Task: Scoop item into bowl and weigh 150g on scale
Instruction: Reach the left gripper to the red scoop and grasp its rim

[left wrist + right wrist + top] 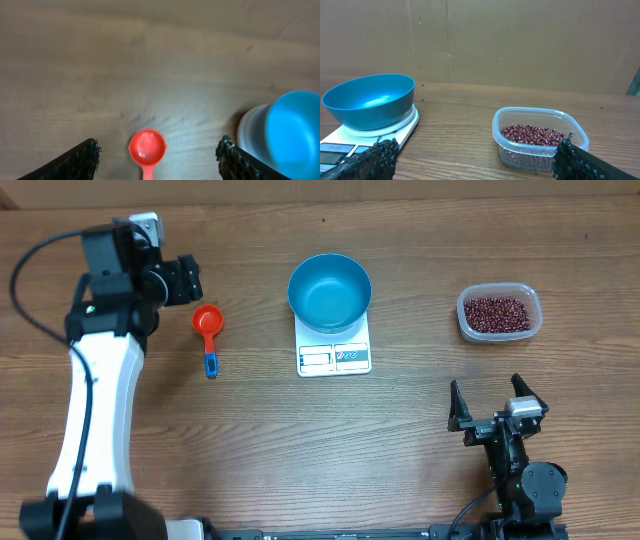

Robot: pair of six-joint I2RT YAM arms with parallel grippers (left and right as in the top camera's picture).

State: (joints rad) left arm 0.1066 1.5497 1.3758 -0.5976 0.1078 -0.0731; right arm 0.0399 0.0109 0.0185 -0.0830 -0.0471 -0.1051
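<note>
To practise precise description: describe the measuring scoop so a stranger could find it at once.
Start at the white scale carrying the blue bowl, at the centre of the wooden table. Look toward the left arm: the scoop lies flat on the wood between them. It is the only red thing, with a blue-tipped handle.

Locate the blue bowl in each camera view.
Overhead: bowl at top centre, sitting on the scale.
Left wrist: bowl at the lower right edge, partly cropped.
Right wrist: bowl at left, on the scale.
Shared landmark: the white scale under the bowl, in all three views.
</note>
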